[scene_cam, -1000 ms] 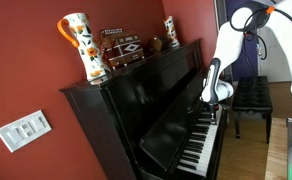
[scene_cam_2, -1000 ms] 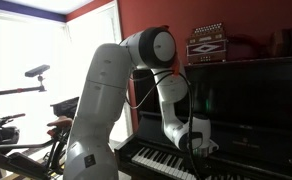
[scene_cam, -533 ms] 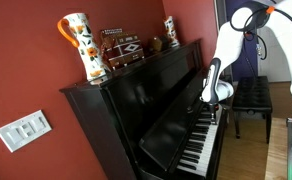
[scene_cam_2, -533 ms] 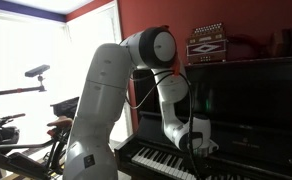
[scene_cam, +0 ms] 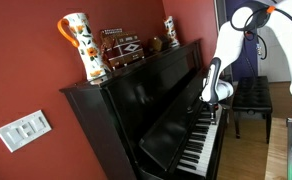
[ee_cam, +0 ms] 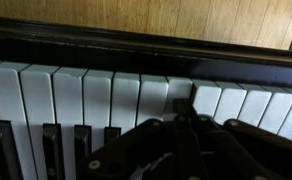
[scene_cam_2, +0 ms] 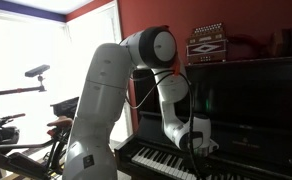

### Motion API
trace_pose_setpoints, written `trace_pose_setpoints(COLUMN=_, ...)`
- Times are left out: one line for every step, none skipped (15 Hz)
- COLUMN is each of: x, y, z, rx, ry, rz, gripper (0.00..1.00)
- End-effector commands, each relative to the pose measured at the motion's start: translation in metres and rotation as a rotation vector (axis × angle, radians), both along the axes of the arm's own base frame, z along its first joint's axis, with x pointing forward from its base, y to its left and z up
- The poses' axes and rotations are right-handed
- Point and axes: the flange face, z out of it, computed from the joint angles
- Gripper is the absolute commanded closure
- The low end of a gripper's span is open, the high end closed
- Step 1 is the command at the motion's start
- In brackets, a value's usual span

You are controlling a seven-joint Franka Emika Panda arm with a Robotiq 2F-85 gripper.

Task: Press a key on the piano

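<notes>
Gripper [scene_cam: 214, 112] posed tip-down at the keyboard for a single-key press.

I keep the arm folded over the piano [scene_cam: 136, 100], which fills the frame centre against the red wall, so that the wrist points straight down at the white keys [ee_cam: 106, 95]. This lets a short descent load one key only. In the wrist view the keys run from 9 o'clock to 3 o'clock and the gripper [ee_cam: 181, 125] enters from 6 o'clock. Its fingers read as drawn together into one narrow tip and hold nothing. The tip sits at a white key's near edge; I cannot confirm contact.
</notes>
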Motion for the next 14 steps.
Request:
trace_pose_setpoints(x=0.001, y=0.002, z=0.013, rx=-0.013, ry=-0.01, rz=0.0, gripper=1.0)
trace_pose_setpoints(x=0.002, y=0.002, z=0.018, rx=-0.018, ry=-0.017, rz=0.002, gripper=1.0)
trace_pose_setpoints(x=0.002, y=0.002, z=0.022, rx=-0.021, ry=-0.022, rz=0.003, gripper=1.0)
trace_pose_setpoints(x=0.002, y=0.002, z=0.028, rx=-0.027, ry=-0.027, rz=0.002, gripper=1.0)
trace_pose_setpoints(x=0.002, y=0.001, z=0.033, rx=-0.033, ry=-0.032, rz=-0.001, gripper=1.0)
trace_pose_setpoints(x=0.002, y=0.002, z=0.039, rx=-0.035, ry=-0.037, rz=-0.002, gripper=1.0)
trace_pose_setpoints(x=0.002, y=0.002, z=0.044, rx=-0.039, ry=-0.041, rz=-0.006, gripper=1.0)
trace_pose_setpoints(x=0.002, y=0.002, z=0.05, rx=-0.043, ry=-0.046, rz=-0.018, gripper=0.87)
trace_pose_setpoints(x=0.001, y=0.002, z=0.055, rx=-0.045, ry=-0.045, rz=-0.024, gripper=0.72)
trace_pose_setpoints(x=0.001, y=0.003, z=0.06, rx=-0.046, ry=-0.046, rz=-0.026, gripper=0.67)
trace_pose_setpoints(x=0.001, y=0.004, z=0.065, rx=-0.049, ry=-0.047, rz=-0.035, gripper=0.6)
trace_pose_setpoints(x=0.0, y=0.005, z=0.07, rx=-0.047, ry=-0.045, rz=-0.042, gripper=0.51)
trace_pose_setpoints(x=0.0, y=0.006, z=0.076, rx=-0.046, ry=-0.044, rz=-0.048, gripper=0.44)
trace_pose_setpoints(x=-0.002, y=0.007, z=0.082, rx=-0.046, ry=-0.042, rz=-0.044, gripper=0.36)
